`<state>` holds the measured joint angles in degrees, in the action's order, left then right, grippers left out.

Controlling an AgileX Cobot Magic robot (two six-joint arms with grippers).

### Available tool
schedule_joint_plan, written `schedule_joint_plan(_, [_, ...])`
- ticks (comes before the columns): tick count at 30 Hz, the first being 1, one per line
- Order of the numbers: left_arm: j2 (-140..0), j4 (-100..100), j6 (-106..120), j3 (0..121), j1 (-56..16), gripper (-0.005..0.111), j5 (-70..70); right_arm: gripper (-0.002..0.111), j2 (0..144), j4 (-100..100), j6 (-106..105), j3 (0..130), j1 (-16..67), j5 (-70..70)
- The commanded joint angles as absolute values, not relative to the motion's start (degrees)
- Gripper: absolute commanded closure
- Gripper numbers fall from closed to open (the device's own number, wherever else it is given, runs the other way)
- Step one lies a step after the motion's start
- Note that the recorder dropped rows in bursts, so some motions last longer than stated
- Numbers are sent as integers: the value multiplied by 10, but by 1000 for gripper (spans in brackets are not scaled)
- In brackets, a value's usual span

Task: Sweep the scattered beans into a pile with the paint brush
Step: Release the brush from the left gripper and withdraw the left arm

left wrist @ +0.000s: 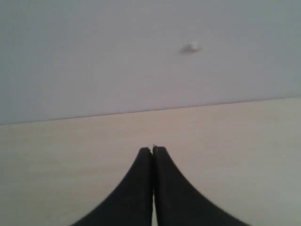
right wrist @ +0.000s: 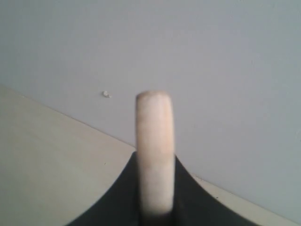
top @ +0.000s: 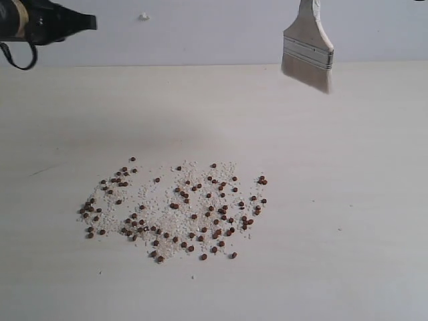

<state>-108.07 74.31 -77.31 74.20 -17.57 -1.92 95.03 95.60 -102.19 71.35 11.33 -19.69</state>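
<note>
Reddish-brown beans (top: 175,207) mixed with fine pale grains lie scattered in a wide patch on the pale table. The paint brush (top: 307,48) hangs in the air at the upper right, bristles down and well above and behind the beans. Its wooden handle (right wrist: 154,150) stands between the black fingers of my right gripper (right wrist: 154,162), which is shut on it; that gripper itself is out of the exterior view. My left gripper (left wrist: 153,149) is shut with nothing in it, and shows as a dark tip (top: 90,23) at the upper left.
The table (top: 348,200) ends at a grey wall (top: 200,30) behind. A small white speck (top: 143,17) sits on the wall. A black cable loop (top: 20,57) hangs under the left arm.
</note>
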Motion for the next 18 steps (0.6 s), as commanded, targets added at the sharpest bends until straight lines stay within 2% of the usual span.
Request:
schedule_joint_plan(1, [-1005, 732, -768, 694, -172, 107, 82, 108, 947, 938, -978, 718, 113, -204])
schedule_joint_plan(7, [-894, 740, -768, 583, -136, 107, -40, 108, 947, 875, -921, 718, 121, -281])
schedule_joint_plan(10, [-841, 702, -737, 534, -109, 107, -90, 108, 946, 813, -876, 718, 148, -263])
schedule_joint_plan(15, [-715, 370, -424, 401, -55, 107, -221, 108, 946, 713, -810, 718, 203, -217])
schedule_joint_plan(18, [-640, 166, -263, 300, -52, 107, -322, 108, 943, 677, -792, 718, 227, -191])
